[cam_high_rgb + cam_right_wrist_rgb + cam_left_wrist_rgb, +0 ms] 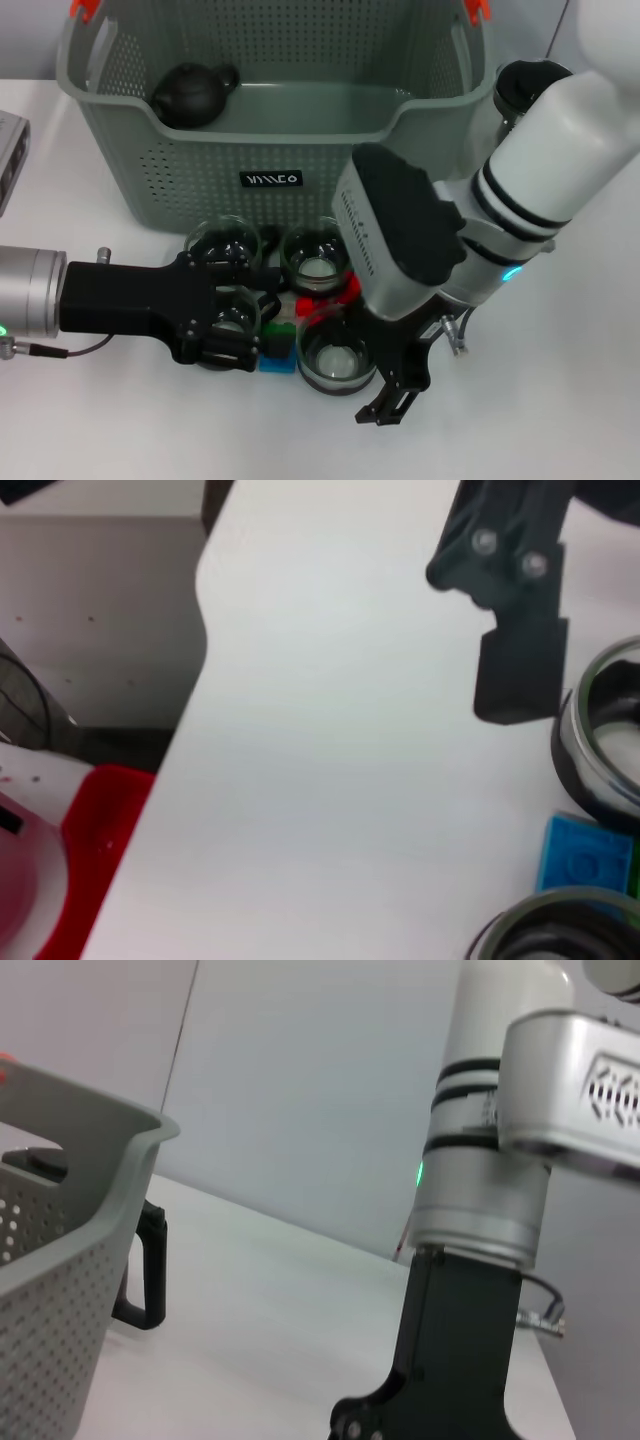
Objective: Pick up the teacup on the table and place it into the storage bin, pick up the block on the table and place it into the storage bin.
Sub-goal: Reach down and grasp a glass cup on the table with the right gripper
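The grey-green storage bin stands at the back with a black teapot inside; its corner shows in the left wrist view. Several glass teacups stand in front of it. My left gripper reaches in from the left and is open above one teacup that rests on the table. My right gripper is open and low beside another teacup; one finger stands just outside that cup's rim. A red block, a green block and a blue block lie between the cups.
Two more teacups stand close to the bin's front wall. A black mug-like object sits right of the bin. A grey device lies at the far left. The table's edge shows in the right wrist view.
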`<state>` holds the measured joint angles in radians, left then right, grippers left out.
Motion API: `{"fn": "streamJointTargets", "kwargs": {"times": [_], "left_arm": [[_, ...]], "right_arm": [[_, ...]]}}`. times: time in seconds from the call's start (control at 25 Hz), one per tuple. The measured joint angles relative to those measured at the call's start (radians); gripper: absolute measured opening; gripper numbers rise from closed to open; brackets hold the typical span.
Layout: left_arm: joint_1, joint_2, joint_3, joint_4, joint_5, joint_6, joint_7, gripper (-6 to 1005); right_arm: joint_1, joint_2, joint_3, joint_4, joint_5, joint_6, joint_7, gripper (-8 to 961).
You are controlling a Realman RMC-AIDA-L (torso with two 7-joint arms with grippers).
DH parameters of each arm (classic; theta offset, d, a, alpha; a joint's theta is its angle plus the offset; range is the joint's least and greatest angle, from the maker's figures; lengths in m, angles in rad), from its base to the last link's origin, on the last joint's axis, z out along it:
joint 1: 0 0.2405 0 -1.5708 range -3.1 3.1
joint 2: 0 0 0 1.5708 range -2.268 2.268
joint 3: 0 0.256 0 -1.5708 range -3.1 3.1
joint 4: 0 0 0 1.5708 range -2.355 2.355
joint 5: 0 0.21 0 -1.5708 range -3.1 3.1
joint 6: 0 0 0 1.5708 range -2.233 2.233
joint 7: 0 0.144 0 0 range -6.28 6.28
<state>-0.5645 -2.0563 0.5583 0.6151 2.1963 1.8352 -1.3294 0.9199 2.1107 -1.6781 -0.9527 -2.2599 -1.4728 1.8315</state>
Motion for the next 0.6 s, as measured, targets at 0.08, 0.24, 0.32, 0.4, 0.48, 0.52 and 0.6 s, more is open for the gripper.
{"fn": "streamJointTargets", "kwargs": {"times": [0.08,0.24,0.32,0.4,0.48,0.52,0.6], "left_arm": [[0.000,0.000,-0.001,-0.005,-0.002,-0.001,0.006,859],[0.000,-0.001,-0.002,-0.011,-0.002,-0.003,0.009,858],[0.000,-0.001,-0.002,-0.011,-0.002,-0.004,0.009,857],[0.000,-0.001,-0.002,-0.011,-0.003,-0.007,0.010,857],[0.000,-0.001,-0.001,-0.015,-0.003,-0.007,0.010,857],[0.000,-0.001,-0.002,-0.017,-0.003,-0.007,0.010,856],[0.000,-0.001,-0.001,-0.022,-0.003,-0.008,0.013,856]], "right_arm": [[-0.002,0.001,-0.027,0.002,0.005,0.025,0.005,915],[-0.007,0.001,-0.065,0.003,0.026,0.060,0.006,915],[-0.010,0.001,-0.085,0.003,0.028,0.080,0.006,915],[-0.013,0.002,-0.103,0.005,0.030,0.099,0.006,915],[-0.014,0.002,-0.118,0.010,0.035,0.119,0.006,915],[-0.014,0.002,-0.126,0.013,0.036,0.126,0.006,915],[-0.015,0.002,-0.142,0.018,0.037,0.146,0.007,915]]}}
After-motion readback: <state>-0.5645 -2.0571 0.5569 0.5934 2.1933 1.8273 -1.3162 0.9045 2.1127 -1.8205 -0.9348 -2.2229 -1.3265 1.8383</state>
